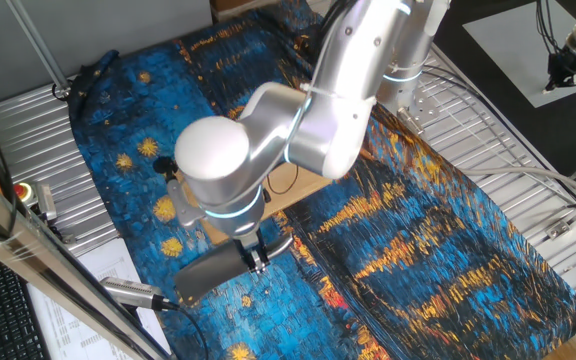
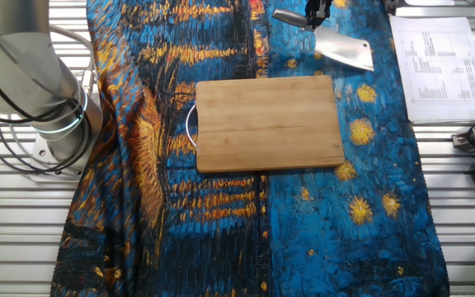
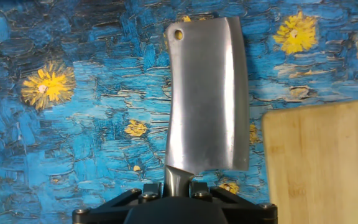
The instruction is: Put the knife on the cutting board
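Observation:
The knife (image 3: 207, 93), a small metal cleaver with a broad grey blade, points away from me in the hand view. Its silver handle runs down between my fingers (image 3: 151, 190). My gripper (image 3: 178, 186) is shut on that handle. In the other fixed view the knife (image 2: 346, 52) is just beyond the far right corner of the cutting board (image 2: 269, 122), with the gripper (image 2: 313, 15) over its handle. The tan bamboo cutting board (image 3: 322, 162) lies flat to the right of the blade in the hand view. My arm hides most of the cutting board (image 1: 290, 190) in one fixed view.
A blue and yellow painted cloth (image 2: 345, 214) covers the table. A silver-and-black cylindrical tool (image 1: 133, 292) with a cable lies close to the knife (image 1: 208, 272). Printed papers (image 2: 435, 58) lie at the cloth's edge. The arm's base (image 2: 52, 124) stands on the other side of the board.

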`<state>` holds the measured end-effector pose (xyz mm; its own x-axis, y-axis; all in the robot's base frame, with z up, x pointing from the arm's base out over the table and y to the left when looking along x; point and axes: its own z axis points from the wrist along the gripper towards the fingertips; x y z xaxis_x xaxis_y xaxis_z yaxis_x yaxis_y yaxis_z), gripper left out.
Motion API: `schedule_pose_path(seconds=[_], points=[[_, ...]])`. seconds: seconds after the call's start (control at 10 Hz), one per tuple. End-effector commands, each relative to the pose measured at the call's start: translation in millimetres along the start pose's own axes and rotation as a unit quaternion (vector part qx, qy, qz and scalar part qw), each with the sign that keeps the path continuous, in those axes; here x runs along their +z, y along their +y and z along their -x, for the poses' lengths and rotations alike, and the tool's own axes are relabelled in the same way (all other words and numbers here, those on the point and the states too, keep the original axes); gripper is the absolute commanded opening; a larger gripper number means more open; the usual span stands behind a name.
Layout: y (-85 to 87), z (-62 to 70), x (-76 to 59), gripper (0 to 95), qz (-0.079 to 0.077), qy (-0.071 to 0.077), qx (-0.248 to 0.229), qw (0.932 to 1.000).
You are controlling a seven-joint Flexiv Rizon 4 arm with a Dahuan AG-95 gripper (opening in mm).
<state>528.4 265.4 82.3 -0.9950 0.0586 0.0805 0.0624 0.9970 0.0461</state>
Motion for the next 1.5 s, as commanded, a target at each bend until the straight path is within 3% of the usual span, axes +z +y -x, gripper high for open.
schedule_pose_path(seconds=[0.1, 0.9, 1.5], points=[[1.9, 1.2, 3.0, 0.0, -0.005, 0.001, -0.002, 1.0000], [-36.6, -11.6, -8.1, 0.0, -0.007, 0.004, -0.060, 0.9982], [-15.5, 5.3, 30.9, 0.0, -0.007, -0.002, -0.028, 0.9996]])
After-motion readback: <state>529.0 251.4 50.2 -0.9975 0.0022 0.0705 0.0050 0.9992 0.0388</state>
